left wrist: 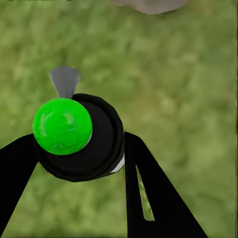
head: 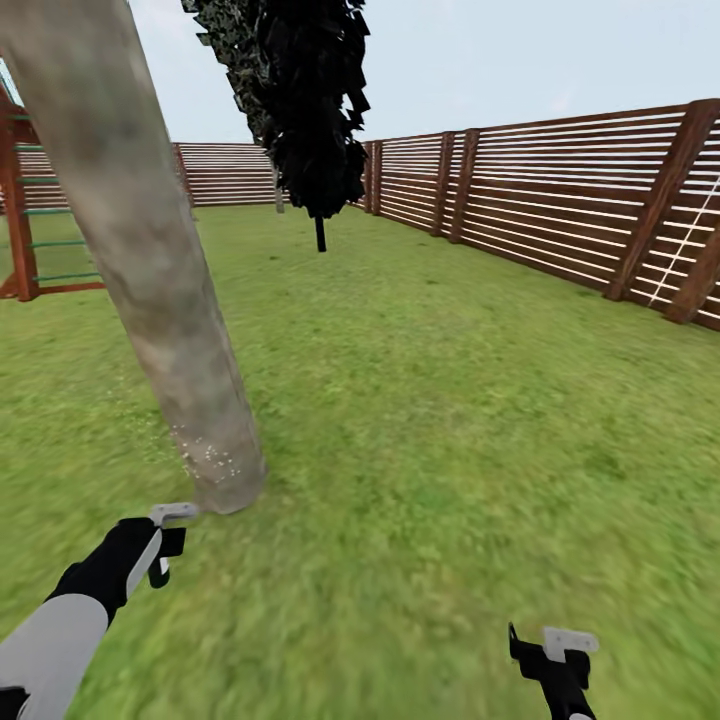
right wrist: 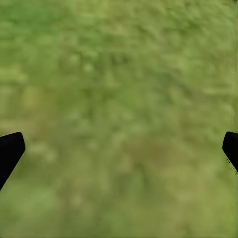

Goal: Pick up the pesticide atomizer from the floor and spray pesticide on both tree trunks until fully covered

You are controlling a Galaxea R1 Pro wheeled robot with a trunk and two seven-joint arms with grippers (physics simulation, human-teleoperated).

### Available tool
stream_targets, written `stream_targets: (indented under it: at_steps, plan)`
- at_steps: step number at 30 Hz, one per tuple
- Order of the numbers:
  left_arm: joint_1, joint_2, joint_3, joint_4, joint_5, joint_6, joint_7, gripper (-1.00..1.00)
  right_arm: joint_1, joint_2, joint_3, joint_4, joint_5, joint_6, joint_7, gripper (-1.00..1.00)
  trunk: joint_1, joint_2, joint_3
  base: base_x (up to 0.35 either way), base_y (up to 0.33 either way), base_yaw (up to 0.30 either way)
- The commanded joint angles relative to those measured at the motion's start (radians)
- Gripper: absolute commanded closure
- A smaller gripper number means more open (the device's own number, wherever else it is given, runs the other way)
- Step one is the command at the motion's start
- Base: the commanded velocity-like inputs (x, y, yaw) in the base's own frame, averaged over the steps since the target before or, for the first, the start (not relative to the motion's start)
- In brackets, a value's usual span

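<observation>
Grey-tan tree trunk (head: pixel 150 290) beside left gripper (head: pixel 165 545), wooden fence (head: pixel 560 200) well apart

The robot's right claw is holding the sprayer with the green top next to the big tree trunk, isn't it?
Not quite. It is the left claw holding the sprayer by the big tree trunk, as the left wrist view shows. The right claw is open over grass.

Floor (head: pixel 450 400): blurry green grass lawn, mottled light and dark. Standing on it: one thick grey-tan tree trunk (head: pixel 150 270), leaning, white specks (head: pixel 210 455) scattered near its base; one thin-trunked dark-leaved tree (head: pixel 310 110) farther back; a red-brown wooden frame with green rungs (head: pixel 30 200); a brown slatted wooden fence (head: pixel 560 200) along the edge.
</observation>
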Motion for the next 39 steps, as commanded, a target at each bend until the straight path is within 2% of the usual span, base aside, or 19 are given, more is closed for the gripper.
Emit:
stream_targets:
  at_steps: [1,6,9,15,17,18,19,21,23,26,29,37,39]
  plan:
    - [0.0,0.0,0.001,-0.002,0.001,0.005,0.003,1.0,0.0,0.0,0.008,0.0,-0.01,-0.003,0.0,-1.0,0.0,0.0,-0.001,0.155,-0.216,0.025]
    - [0.0,-0.001,0.001,-0.002,0.001,0.005,0.012,1.0,0.0,0.0,0.008,0.0,-0.01,-0.003,0.0,-1.0,0.0,0.0,-0.001,0.158,-0.229,0.005]
    - [0.0,-0.015,0.0,0.0,0.006,0.007,0.09,1.0,0.0,0.0,0.008,0.0,-0.01,-0.003,0.0,-1.0,0.0,0.0,-0.001,0.127,-0.25,0.012]
    - [-0.004,-0.019,0.004,-0.016,0.017,0.02,0.086,1.0,0.0,0.0,0.008,0.0,-0.01,-0.003,0.0,-1.0,0.0,0.0,-0.001,-0.068,-0.161,0.232]
    - [-0.017,-0.039,0.003,-0.019,0.019,0.029,0.084,1.0,0.0,0.0,0.008,0.0,-0.01,-0.002,0.0,-1.0,0.0,0.0,-0.001,-0.012,-0.01,0.276]
    - [-0.04,-0.057,0.002,-0.031,0.02,0.058,0.083,1.0,0.0,0.0,0.008,0.0,-0.01,-0.002,0.0,-1.0,0.0,0.0,-0.001,-0.003,-0.003,0.277]
    - [-0.071,-0.07,0.001,-0.051,0.021,0.128,0.083,1.0,0.0,0.0,0.008,0.0,-0.01,-0.002,0.0,-1.0,0.0,0.0,-0.001,-0.001,-0.001,0.277]
    - [-0.088,-0.078,0.0,-0.091,0.021,0.192,0.082,1.0,0.0,0.0,0.008,-0.001,-0.01,-0.002,0.0,-1.0,0.0,0.0,-0.001,0.0,0.0,0.277]
    - [-0.097,-0.08,-0.001,-0.12,0.021,0.209,0.081,1.0,0.0,0.0,0.008,-0.001,-0.01,-0.003,0.0,-1.0,0.0,0.0,-0.001,0.0,0.0,0.259]
    - [-0.144,-0.076,-0.001,-0.141,0.021,0.287,0.081,1.0,0.0,0.0,0.008,-0.001,-0.01,-0.003,0.0,-1.0,0.0,0.0,-0.001,0.0,0.0,0.044]
    - [-0.146,-0.079,-0.004,-0.138,0.026,0.303,0.081,1.0,-0.017,0.017,0.011,-0.008,-0.007,-0.006,0.006,-1.0,0.0,0.0,-0.001,0.0,0.0,0.0]
    - [-0.114,-0.077,-0.009,-0.133,0.014,0.347,0.081,1.0,-0.016,0.062,0.01,-0.007,-0.004,-0.005,0.007,-1.0,0.0,0.0,-0.001,0.0,0.0,0.0]
    - [-0.114,-0.077,-0.011,-0.138,0.014,0.358,0.081,1.0,-0.015,0.063,0.011,-0.006,-0.003,-0.006,0.007,-1.0,0.0,0.0,-0.001,-0.114,0.0,0.0]
